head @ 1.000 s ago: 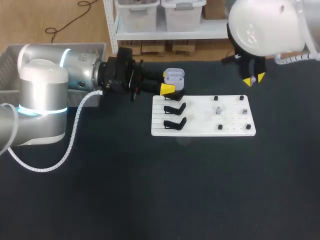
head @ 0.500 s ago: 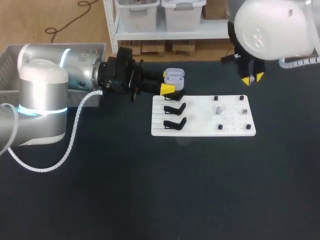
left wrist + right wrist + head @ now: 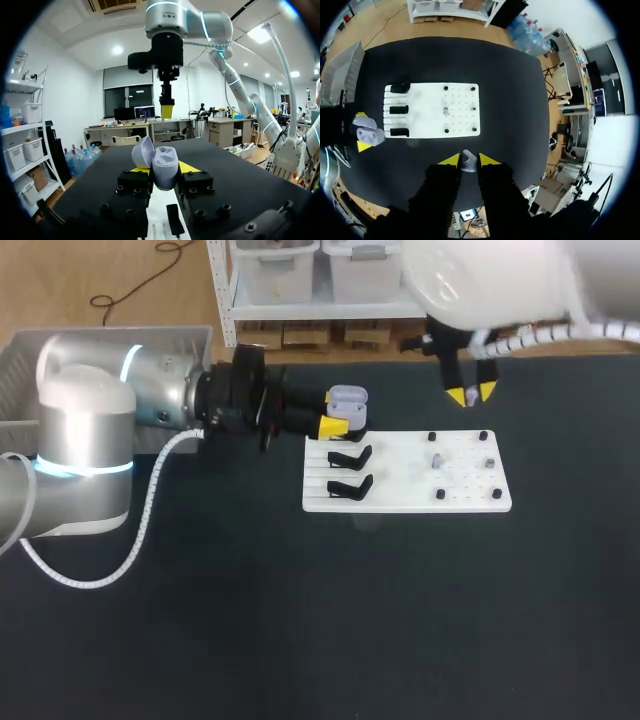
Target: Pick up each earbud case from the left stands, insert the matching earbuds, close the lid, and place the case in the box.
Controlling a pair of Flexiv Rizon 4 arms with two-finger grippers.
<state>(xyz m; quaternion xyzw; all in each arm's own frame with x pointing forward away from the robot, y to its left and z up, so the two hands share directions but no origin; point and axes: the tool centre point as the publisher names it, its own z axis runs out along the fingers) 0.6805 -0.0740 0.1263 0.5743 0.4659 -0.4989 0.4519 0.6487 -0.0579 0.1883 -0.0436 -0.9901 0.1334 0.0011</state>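
Note:
A lavender earbud case [image 3: 347, 397] with its lid open is held just above the far left corner of the white board [image 3: 400, 490], with my left gripper [image 3: 340, 412] shut on it. In the left wrist view the case [image 3: 165, 162] sits between the yellow tips, lid tilted back. My right gripper [image 3: 470, 394] hangs above the table beyond the board's far edge, to the right of the case. The right wrist view shows it [image 3: 468, 160] shut on a small grey earbud [image 3: 468, 162]. Another earbud [image 3: 437, 461] rests on the board.
Three empty black stands [image 3: 350, 456] line the board's left side, and small black pegs [image 3: 432, 437] dot its right half. A grey bin [image 3: 20, 360] sits at the table's far left, behind my left arm.
My right arm has swung left, carrying its gripper closer to the held case. The left arm with the case has shifted only slightly.

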